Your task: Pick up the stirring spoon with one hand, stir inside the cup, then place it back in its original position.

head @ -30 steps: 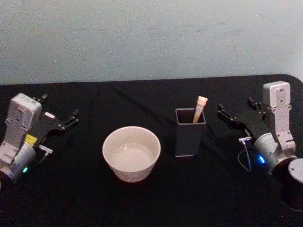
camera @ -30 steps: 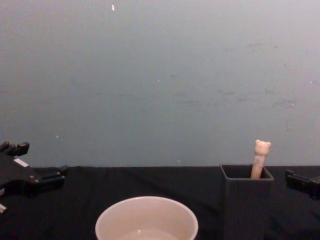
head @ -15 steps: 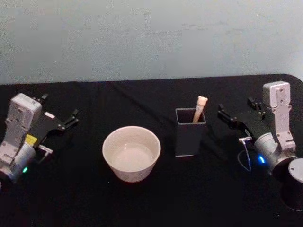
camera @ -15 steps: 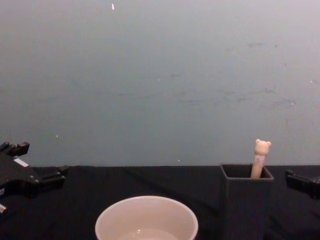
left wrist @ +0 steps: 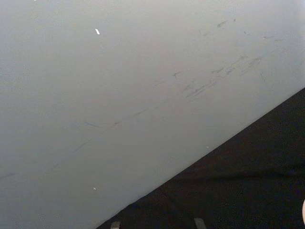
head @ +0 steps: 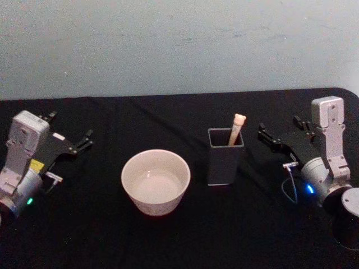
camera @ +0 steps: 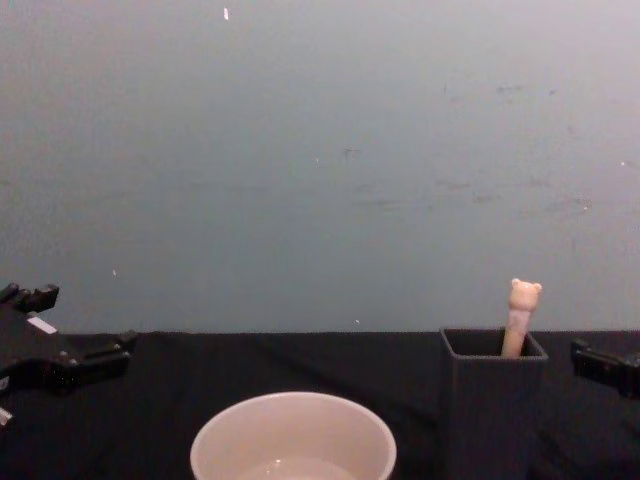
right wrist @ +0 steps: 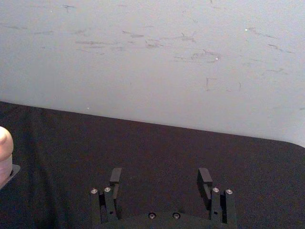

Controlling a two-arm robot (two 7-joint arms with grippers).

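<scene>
Head view, task start: stirring spoon (head: 236, 128) stands in the dark holder (head: 225, 158), frame centre-right, bear-head end poking above the rim; nothing lifted yet. Cup (head: 156, 181) sits lower centre on the bench (head: 168, 241), w/ possibly some liquid inside, hard to tell. Left gripper (head: 72, 145) at far left and right gripper (head: 283, 138) at far right both hang w/ fingers spread, grasping nothing. Pick-up, stir, return all remain.
</scene>
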